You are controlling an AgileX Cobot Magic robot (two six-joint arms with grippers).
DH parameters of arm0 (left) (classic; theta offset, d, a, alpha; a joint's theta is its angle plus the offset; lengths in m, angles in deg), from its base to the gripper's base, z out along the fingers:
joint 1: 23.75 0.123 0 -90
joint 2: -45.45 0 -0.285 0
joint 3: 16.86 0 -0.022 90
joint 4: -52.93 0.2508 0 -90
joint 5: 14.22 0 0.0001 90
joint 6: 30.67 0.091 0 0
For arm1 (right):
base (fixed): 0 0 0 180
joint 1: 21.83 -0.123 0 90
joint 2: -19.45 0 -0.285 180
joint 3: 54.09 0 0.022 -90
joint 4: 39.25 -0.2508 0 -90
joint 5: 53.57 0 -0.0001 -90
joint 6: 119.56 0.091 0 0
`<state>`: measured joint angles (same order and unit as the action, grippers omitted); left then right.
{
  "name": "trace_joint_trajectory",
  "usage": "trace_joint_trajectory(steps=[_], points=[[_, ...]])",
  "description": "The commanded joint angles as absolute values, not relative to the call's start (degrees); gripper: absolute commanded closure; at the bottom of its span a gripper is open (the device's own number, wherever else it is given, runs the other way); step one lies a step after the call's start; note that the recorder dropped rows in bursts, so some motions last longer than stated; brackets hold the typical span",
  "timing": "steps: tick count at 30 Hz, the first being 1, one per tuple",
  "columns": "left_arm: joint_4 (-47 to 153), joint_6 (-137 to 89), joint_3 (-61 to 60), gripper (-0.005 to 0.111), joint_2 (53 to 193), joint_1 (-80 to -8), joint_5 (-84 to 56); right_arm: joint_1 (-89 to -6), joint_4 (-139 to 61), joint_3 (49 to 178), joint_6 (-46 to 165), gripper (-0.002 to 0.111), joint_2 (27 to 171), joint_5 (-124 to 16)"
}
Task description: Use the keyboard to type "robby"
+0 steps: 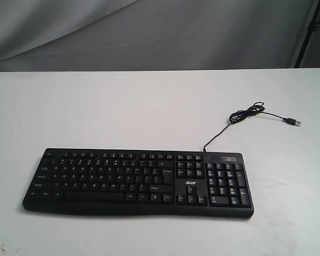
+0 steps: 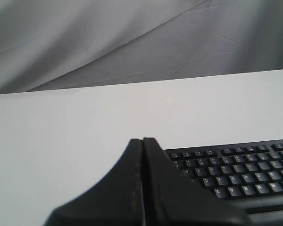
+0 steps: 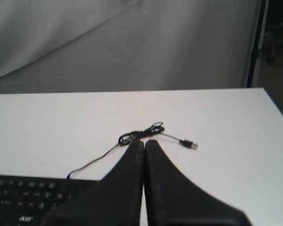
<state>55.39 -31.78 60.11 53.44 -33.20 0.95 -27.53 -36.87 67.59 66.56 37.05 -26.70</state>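
Since neither arm shows in the exterior view and no tip rests on a key, typing looks not yet begun. The white worktop (image 1: 149,101) carries the keyboard (image 1: 138,181), which lies flat along the near edge, roughly midway between the side edges, with its number pad toward the right edge. Its thin cable (image 1: 218,133) leaves the back, runs toward the far right corner, loops, and ends in a loose USB plug (image 1: 296,122). The left fingers (image 2: 132,183) are pressed together, holding nothing. The right fingers (image 3: 127,188) are likewise closed tip to tip and empty. I judge the step in hand to be the approach to the first letter. The next move calls for one closed tip lowered squarely onto R, in the upper letter row of the keyboard's left half, without clipping its neighbours.
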Motion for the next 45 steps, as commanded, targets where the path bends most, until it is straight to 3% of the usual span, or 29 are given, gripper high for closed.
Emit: trace_joint_trajectory(steps=[1, 11, 16, 18, 23, 31, 45], points=[[55.7, -31.9, 60.4, 0.107, 53.2, -33.6, 0.5, -27.0, -35.4, 79.5, 66.5, 0.108, 46.1, -24.1], [55.7, -31.9, 60.4, 0.107, 53.2, -33.6, 0.5, -30.2, -41.3, 89.5, 68.7, 0.108, 65.2, -22.6], [55.7, -31.9, 60.4, 0.107, 53.2, -33.6, 0.5, -46.4, -48.7, 90.2, 57.4, 0.108, 81.5, -18.0], [55.7, -31.9, 60.4, 0.107, 53.2, -33.6, 0.5, -54.2, -57.7, 97.6, 48.8, 0.108, 94.1, -18.5], [55.7, -31.9, 60.4, 0.107, 53.2, -33.6, 0.5, -62.2, -57.8, 113.9, 44.9, 0.108, 110.0, -15.3], [55.7, -31.9, 60.4, 0.107, 53.2, -33.6, 0.5, -67.5, -59.4, 135.2, 43.7, 0.108, 132.9, -13.2], [55.7, -31.9, 60.4, 0.107, 53.2, -33.6, 0.5, -71.7, -60.5, 137.0, 38.4, 0.108, 149.8, -34.6]])
